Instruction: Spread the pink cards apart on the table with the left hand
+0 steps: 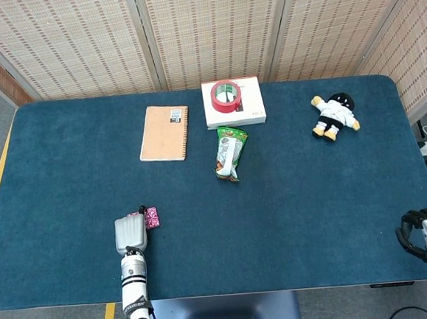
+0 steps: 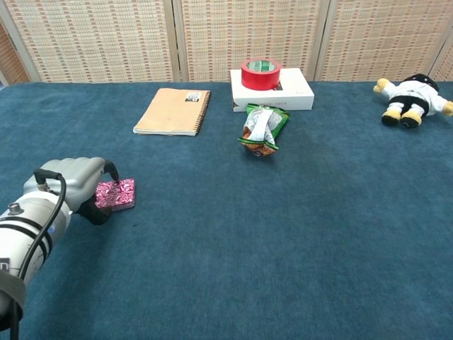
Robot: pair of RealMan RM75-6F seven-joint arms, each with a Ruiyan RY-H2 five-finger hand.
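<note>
The pink cards (image 2: 116,193) lie as one small stack on the blue tabletop (image 2: 283,234), well in front of the tan notebook (image 2: 172,111) and slightly to its left, well back from the front edge. The left hand (image 2: 74,183) sits just left of the stack, fingers curled down over its left edge and touching it; whether it pinches the cards or only rests on them cannot be told. In the chest view the stack's long side runs left to right, tilted a little. Right of the cards lies wide bare cloth, as does the stretch between them and the notebook. The right hand (image 1: 425,234) hangs off the front right corner, far from the notebook, fingers curled in with nothing in them.
</note>
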